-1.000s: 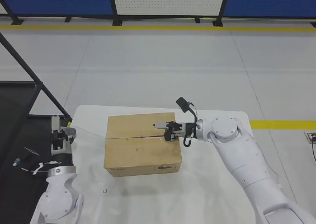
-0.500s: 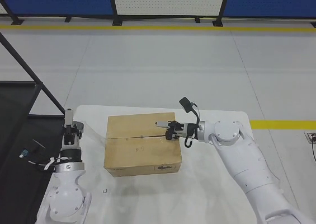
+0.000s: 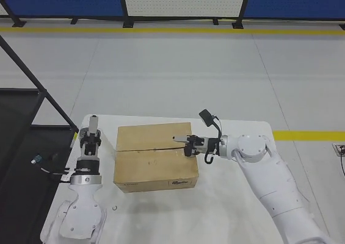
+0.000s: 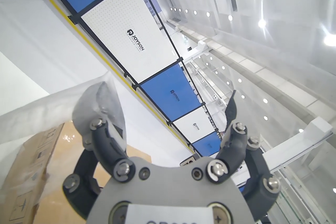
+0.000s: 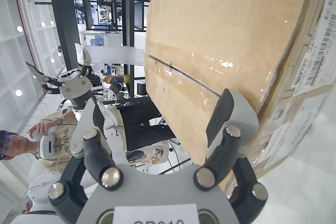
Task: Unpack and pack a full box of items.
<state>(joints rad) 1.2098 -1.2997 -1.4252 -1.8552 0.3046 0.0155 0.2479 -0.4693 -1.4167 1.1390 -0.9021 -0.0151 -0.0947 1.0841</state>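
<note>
While the brown cardboard box (image 3: 154, 157) sits closed at the middle of the white cloth-covered desk (image 3: 160, 213), its two top flaps meeting along a glossy taped seam, the left end effector (image 3: 92, 125) hangs just beside the box's left side. It points away from the robot with its fingers spread apart, gripping nothing. A strip of clear packing tape (image 5: 115, 54) clings to one of those fingers and stretches across the gap to the left end of the seam, lifted off the cardboard there. One second earlier that arm stood farther out, at the desk's left edge; half a second on it was partway in, and it is now close to the box. On the opposite side, the right end effector (image 3: 178, 141) lies level over the box's right top edge at the seam, likewise released, with one rubber-faced finger (image 5: 219, 114) near the cardboard; whether it touches cannot be told. Over the same second it has drawn back slightly toward the box's right edge. The box itself has not shifted.
</note>
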